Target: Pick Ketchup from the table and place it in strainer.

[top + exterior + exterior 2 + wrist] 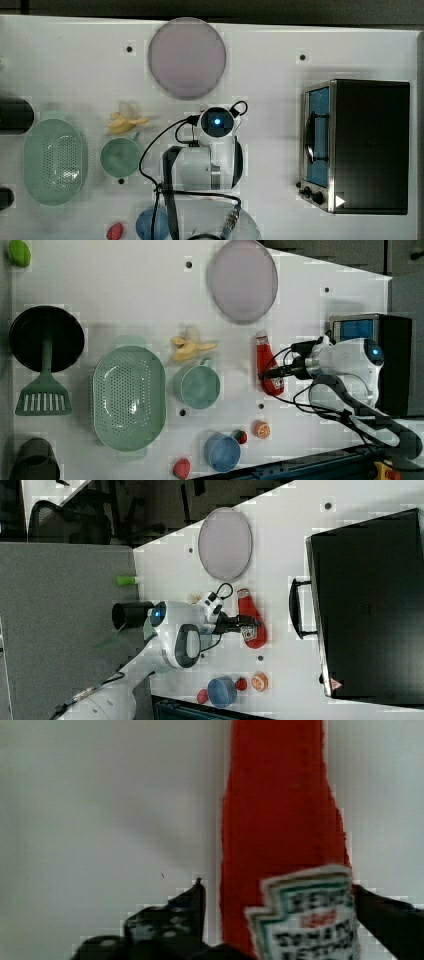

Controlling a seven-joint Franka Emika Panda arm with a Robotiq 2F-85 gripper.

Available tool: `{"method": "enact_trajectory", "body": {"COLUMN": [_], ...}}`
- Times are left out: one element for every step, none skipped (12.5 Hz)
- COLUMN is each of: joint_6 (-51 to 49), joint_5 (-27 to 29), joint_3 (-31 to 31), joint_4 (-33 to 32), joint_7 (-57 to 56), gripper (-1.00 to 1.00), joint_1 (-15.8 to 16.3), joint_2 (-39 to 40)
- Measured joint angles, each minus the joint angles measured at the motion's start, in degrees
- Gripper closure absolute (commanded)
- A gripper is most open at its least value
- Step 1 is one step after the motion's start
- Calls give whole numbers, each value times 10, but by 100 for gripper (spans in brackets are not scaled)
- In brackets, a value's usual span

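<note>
The white robot arm [350,360] sits at the left view's right, its black gripper [277,920] spread wide, fingers [170,920] apart.

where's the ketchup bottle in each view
Top view: the arm covers its spot; I can't make it out.
Left view: ketchup lies right of centre, below the purple plate, beside the green cup.
Right view: ketchup is at centre, under the purple plate, left of the black oven.
Wrist view: ketchup lies between the jaws.
Shared landmark: the purple plate.
</note>
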Motion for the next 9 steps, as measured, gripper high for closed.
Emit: {"method": "enact_trajectory", "body": {"joint_6": [19,27,25,28,31,32,31,13,-17], "joint_5": [0,-2,-2,-2,0,4,4,3,3], "joint_3": [0,-1,-2,-4,-2,-3,-4,-2,-2], "joint_4": [0,-1,-1,0,4,7,6,4,4], "joint_7": [0,-1,-3,-3,-3,-3,-3,-3,-3], "gripper": [-43,-24,-24,-24,-24,-24,-24,-24,-24], "joint_1": [2,3,4,5,5,6,6,3,3], "joint_2": [10,13,10,7,7,6,2,-11,-31]}}
